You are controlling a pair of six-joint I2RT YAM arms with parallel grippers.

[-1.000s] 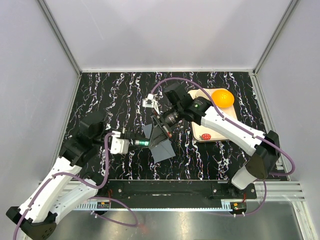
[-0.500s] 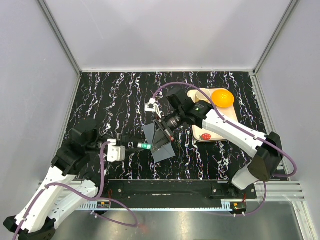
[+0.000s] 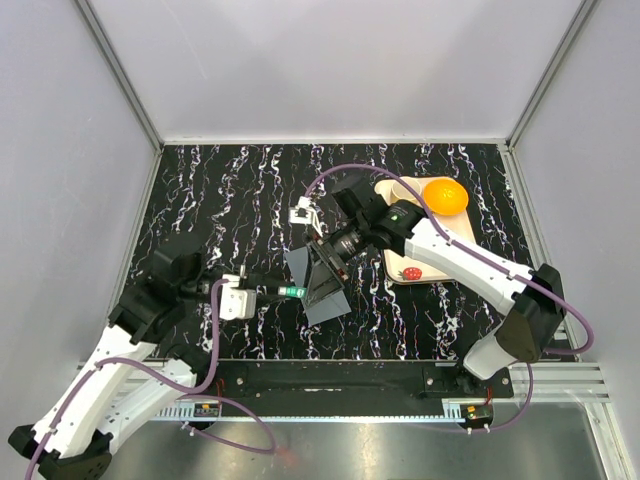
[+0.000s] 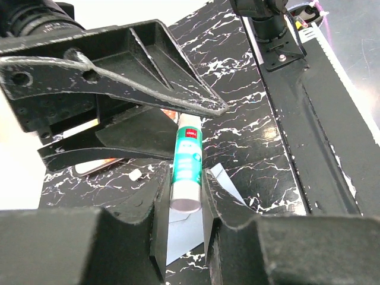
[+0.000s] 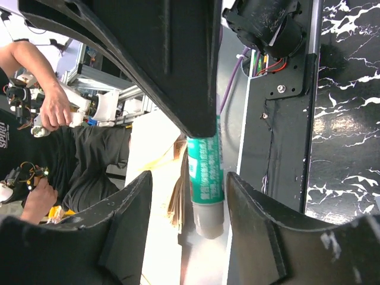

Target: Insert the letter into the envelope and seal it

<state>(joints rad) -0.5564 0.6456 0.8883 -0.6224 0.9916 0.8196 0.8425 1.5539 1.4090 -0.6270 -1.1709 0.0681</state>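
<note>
The dark slate-grey envelope (image 3: 327, 300) lies flat mid-table, and it shows as pale grey paper (image 4: 181, 228) under my left fingers. The letter is not in view. My left gripper (image 3: 268, 292) (image 4: 185, 178) is shut on a green glue stick (image 3: 290, 291) (image 4: 189, 157), held level high above the envelope. My right gripper (image 3: 320, 262) (image 5: 189, 178) is open. The far end of the glue stick (image 5: 206, 178) sits between its fingers and touches neither.
A cream strawberry-printed tray (image 3: 410, 262) with an orange (image 3: 445, 196) bowl on it stands right of the envelope, under the right arm. A small white piece (image 4: 135, 174) lies on the black marbled tabletop beside the envelope.
My right gripper's jaws have opened around the glue stick's end. My left arm drew back a little and came forward again, still holding the stick.
</note>
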